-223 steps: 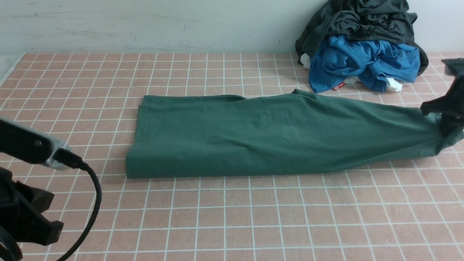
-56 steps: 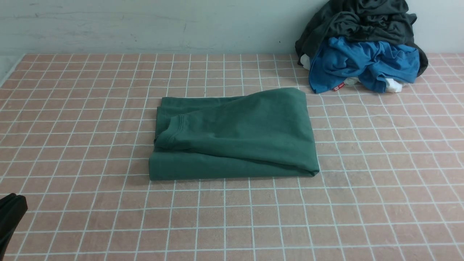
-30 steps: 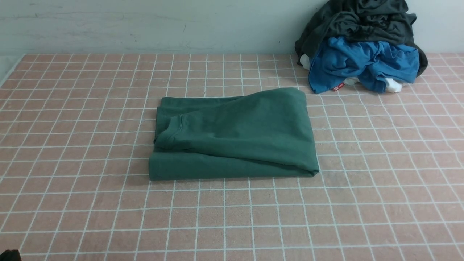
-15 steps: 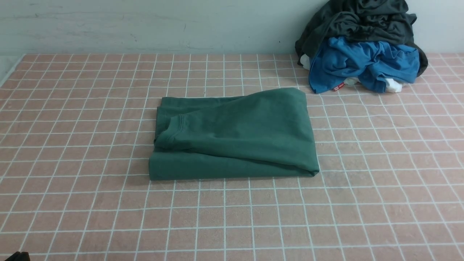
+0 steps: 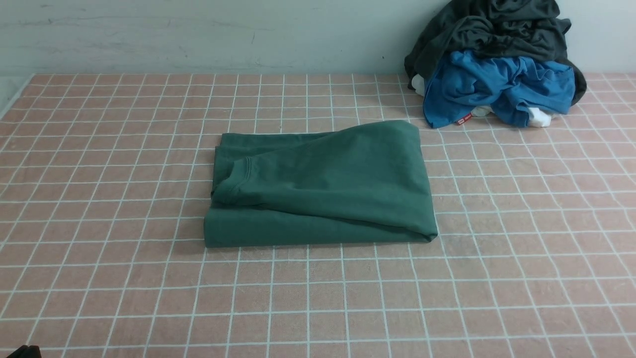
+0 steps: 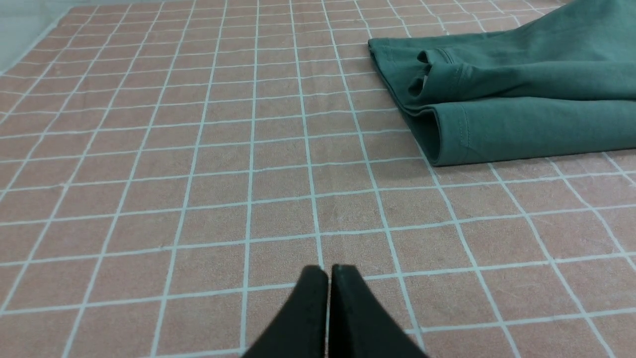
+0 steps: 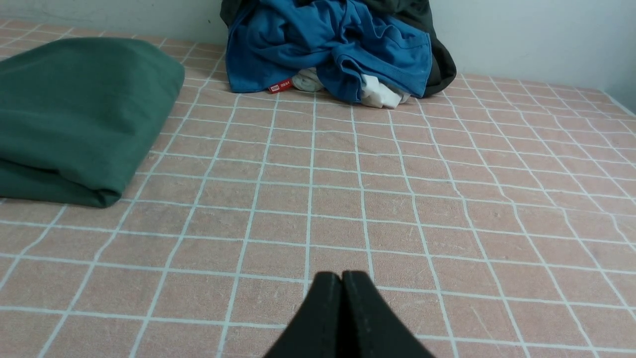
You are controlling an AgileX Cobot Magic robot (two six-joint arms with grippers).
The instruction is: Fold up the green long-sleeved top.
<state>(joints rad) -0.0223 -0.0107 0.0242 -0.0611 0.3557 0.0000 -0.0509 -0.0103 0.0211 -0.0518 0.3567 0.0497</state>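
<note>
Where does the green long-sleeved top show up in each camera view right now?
Front view: green long-sleeved top folded at the centre of the table.
Left wrist view: its cuffed end fills the upper right.
Right wrist view: its rounded fold sits at the left edge.
Shared landmark: the blue garment, seen in front and right wrist views only.

The tabletop (image 5: 318, 298) is covered in a pink cloth with thin white lines that make lots of small squares. It fills almost the whole view. Behind it, at the far side, stands a plain pale wall (image 5: 198, 35) with a few faint marks. At the far right, a pile of clothes (image 5: 497, 64) leans against the wall, dark grey on top and bright blue below. The light is soft and even.
</note>
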